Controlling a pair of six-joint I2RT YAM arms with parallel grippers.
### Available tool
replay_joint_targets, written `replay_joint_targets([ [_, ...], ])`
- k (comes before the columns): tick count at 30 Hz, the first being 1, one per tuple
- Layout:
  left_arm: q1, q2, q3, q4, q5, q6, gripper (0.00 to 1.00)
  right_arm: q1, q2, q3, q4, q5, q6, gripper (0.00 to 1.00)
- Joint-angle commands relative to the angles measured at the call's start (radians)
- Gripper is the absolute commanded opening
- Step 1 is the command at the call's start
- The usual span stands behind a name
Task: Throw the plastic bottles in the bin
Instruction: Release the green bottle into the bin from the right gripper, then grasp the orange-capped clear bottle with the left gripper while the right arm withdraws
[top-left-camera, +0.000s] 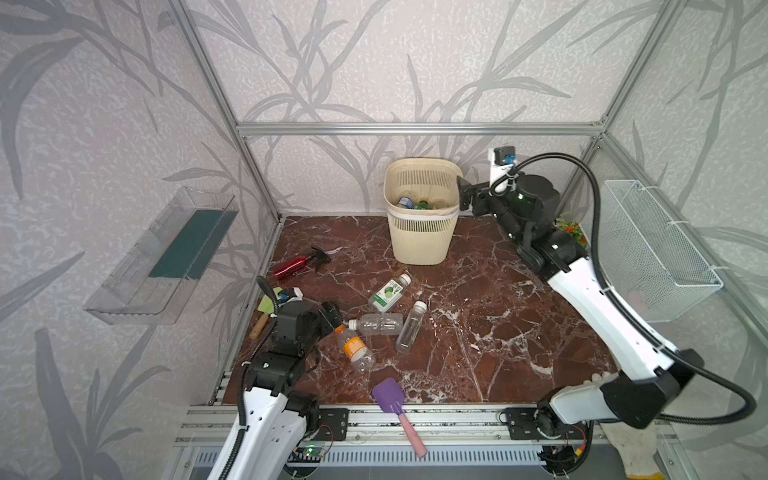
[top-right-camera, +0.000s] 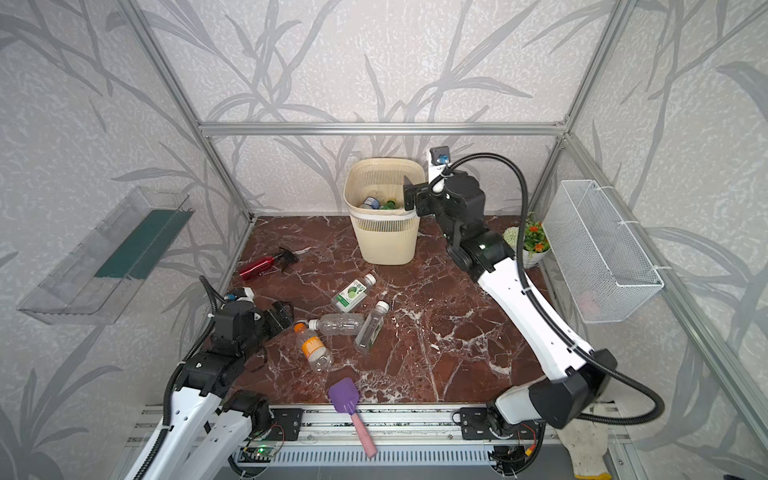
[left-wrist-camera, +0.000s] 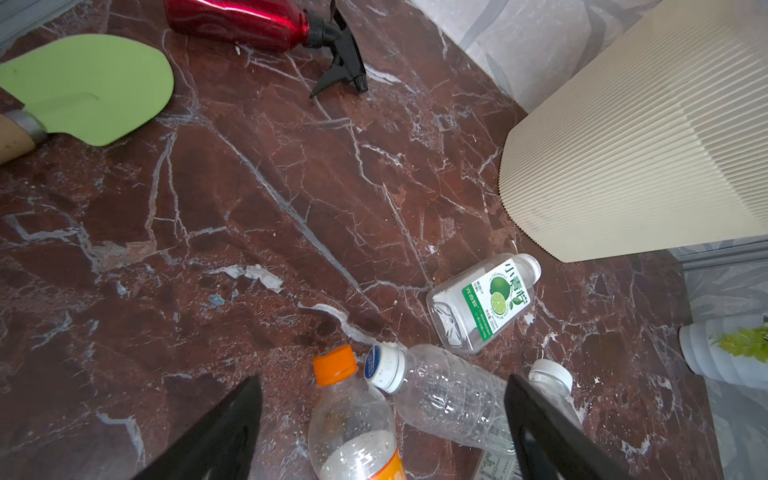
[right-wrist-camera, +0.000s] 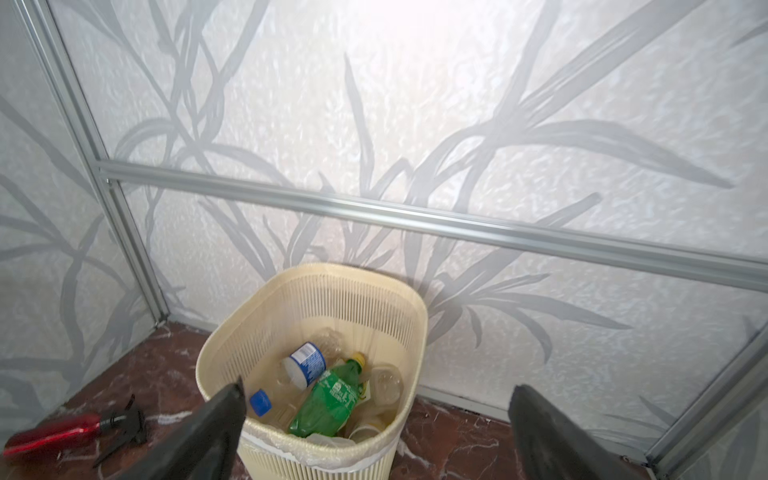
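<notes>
Nearest, the left gripper (left-wrist-camera: 382, 382) hovers with its jaws spread and empty over the clear orange-capped plastic bottle (left-wrist-camera: 353, 432), which lies on the red marble tabletop (left-wrist-camera: 249, 208). It should probably straddle that bottle's body squarely, clear of the ribbed white-capped clear bottle (left-wrist-camera: 449, 395) just beside it. Farther back, the right gripper (right-wrist-camera: 376, 390), wide open and empty, hangs high in front and to the right of the cream slatted plastic bin (right-wrist-camera: 316, 274), which holds several bottles.

The right half of the red-brown marble tabletop (top-left-camera: 478, 332) is left bare except for a potted plant at the back. Leftward, passage is crowded by four clustered clear plastic bottles (top-left-camera: 380, 324), a red metallic spray bottle (top-left-camera: 293, 266) and a purple pink-handled scoop (top-left-camera: 388, 397). The mouth of the cream slatted plastic bin (top-left-camera: 419, 245) is uncovered.
</notes>
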Motion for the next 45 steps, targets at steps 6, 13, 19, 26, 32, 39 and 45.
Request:
replay_joint_targets([
  [6, -0.013, 0.026, 0.018, -0.083, 0.051, -0.05, 0.92, -0.063, -0.071, -0.318, 0.014, -0.005, 0.136, 0.99],
  [13, -0.063, 0.051, -0.002, -0.128, 0.063, -0.139, 0.92, -0.074, -0.083, -0.492, 0.0, -0.068, 0.256, 1.0],
  [19, -0.205, 0.103, -0.009, -0.159, -0.012, -0.244, 0.91, -0.072, -0.028, -0.565, -0.031, -0.09, 0.367, 1.0],
  [26, -0.298, 0.112, -0.065, -0.156, -0.004, -0.401, 0.88, -0.071, 0.002, -0.616, 0.028, -0.111, 0.431, 1.0],
  [32, -0.357, 0.105, -0.127, -0.136, -0.032, -0.473, 0.86, -0.071, 0.033, -0.607, 0.057, -0.124, 0.443, 1.0],
  [39, -0.381, 0.213, -0.115, -0.069, -0.033, -0.458, 0.86, -0.071, 0.069, -0.603, 0.069, -0.137, 0.456, 1.0],
  [45, -0.383, 0.283, -0.145, 0.013, -0.034, -0.44, 0.85, -0.073, 0.085, -0.601, 0.069, -0.141, 0.457, 1.0],
])
